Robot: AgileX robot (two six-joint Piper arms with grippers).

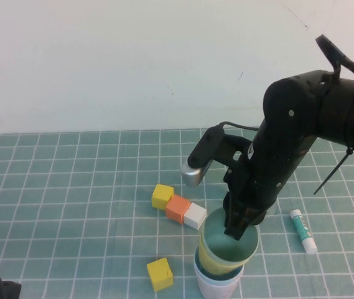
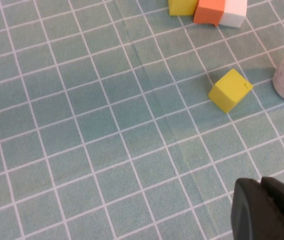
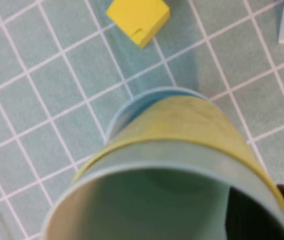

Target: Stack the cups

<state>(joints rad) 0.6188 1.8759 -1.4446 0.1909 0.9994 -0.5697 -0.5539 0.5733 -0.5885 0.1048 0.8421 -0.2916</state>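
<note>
Cups: I see a nested stack (image 1: pixel 225 261) near the counter's front edge, right of centre; green cup (image 1: pixel 229 244) inside yellow (image 1: pixel 213 263), pale one (image 1: pixel 217 288) lowest.
Right gripper (image 1: pixel 239 228): dipped inside the green cup, one finger (image 3: pixel 261 212) against its rim; jaws slightly open.
Left gripper (image 2: pixel 266 210): high at the front-left corner, cannot tell.

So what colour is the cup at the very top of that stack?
Pale green cup, nested in the yellow cup; the high view shows it best, with the right gripper on its rim.
</note>
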